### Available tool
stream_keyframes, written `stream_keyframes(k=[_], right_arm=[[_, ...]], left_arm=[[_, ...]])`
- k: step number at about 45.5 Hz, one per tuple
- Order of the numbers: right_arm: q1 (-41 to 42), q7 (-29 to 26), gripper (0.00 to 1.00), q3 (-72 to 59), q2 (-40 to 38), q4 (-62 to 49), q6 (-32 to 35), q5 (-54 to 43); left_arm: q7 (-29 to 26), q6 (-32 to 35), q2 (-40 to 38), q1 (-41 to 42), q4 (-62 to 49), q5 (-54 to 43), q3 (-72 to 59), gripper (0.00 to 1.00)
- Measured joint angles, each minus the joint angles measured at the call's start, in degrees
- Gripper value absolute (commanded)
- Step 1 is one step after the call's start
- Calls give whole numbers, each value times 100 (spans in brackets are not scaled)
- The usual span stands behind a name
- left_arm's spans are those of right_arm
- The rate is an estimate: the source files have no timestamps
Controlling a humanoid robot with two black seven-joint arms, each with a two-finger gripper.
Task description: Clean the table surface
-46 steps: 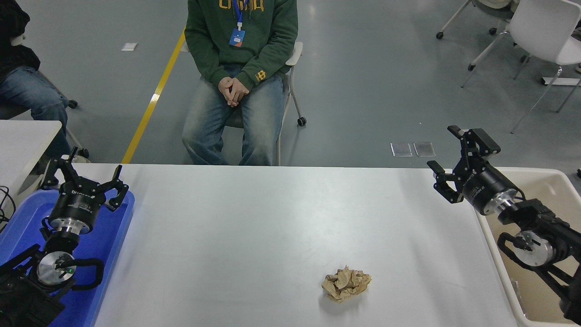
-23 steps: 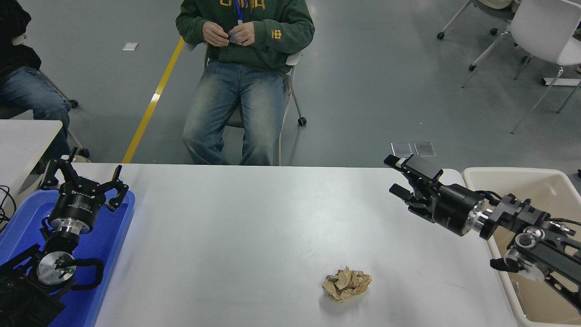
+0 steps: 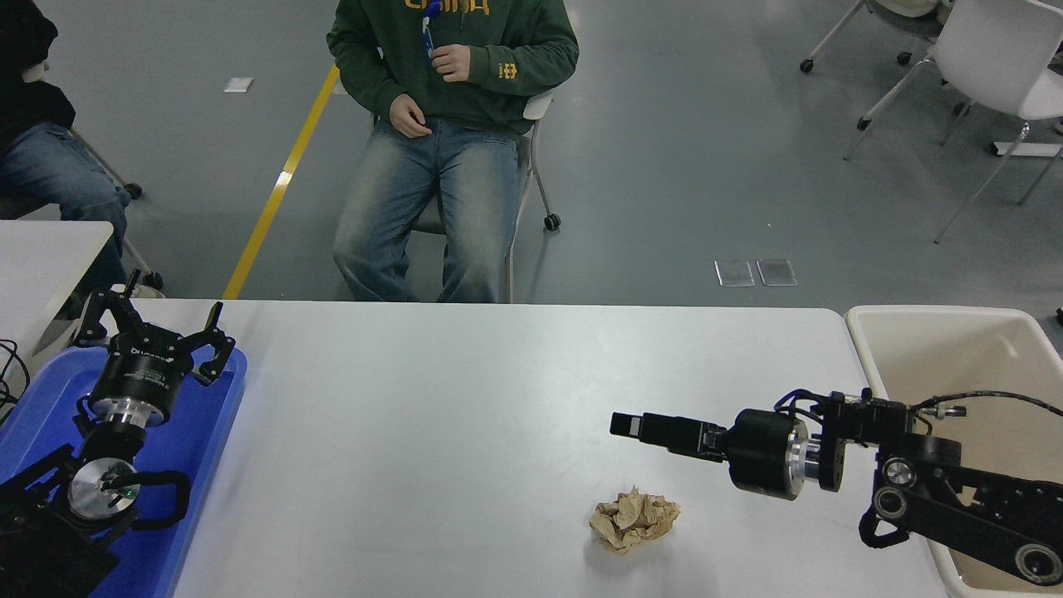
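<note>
Right gripper (image 3: pixel 624 424) above the table surface (image 3: pixel 465 399), edge-on, fingers spread, grasping nothing; crumpled paper (image 3: pixel 634 519) near, apart. Left gripper (image 3: pixel 154 324) parked, spread.

White-grey, plain and matte: the bench (image 3: pixel 465 399). Tan-brown, creased all over: crumpled paper (image 3: pixel 634 519) toward the near edge. Bright blue: tray (image 3: pixel 203 448) at the left edge. Cream, plain: bin (image 3: pixel 930 332) past the right edge. Black with a silver ring at the wrist: left gripper (image 3: pixel 158 328) and right gripper (image 3: pixel 623 424). Black, too: both arms. Dark green with yellow lettering: sweatshirt (image 3: pixel 490 50) of the seated person beyond the far edge. Faded blue denim: that person's jeans (image 3: pixel 415 208). Blue: lanyard (image 3: pixel 428 25) at the chest. Grey with a yellow stripe (image 3: pixel 278 187): floor (image 3: pixel 706 149). White: chair (image 3: pixel 996 58) far off at the top right.
</note>
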Motion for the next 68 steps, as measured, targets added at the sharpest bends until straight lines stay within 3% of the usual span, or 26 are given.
stream_keyframes(k=[14, 33, 43, 68], right_arm=[[457, 3, 100, -884, 152, -213, -508, -1011], [656, 119, 100, -1925, 294, -351, -2519, -2707], [656, 383, 100, -2158, 534, -555, -3117, -3058], [512, 89, 100, -2720, 1342, -1870, -3420, -2842]], left_arm=[[0, 0, 0, 1, 0, 0, 0, 100], [0, 0, 0, 2, 0, 0, -2, 100], [0, 0, 0, 2, 0, 0, -2, 100], [0, 1, 0, 0, 0, 0, -1, 100]])
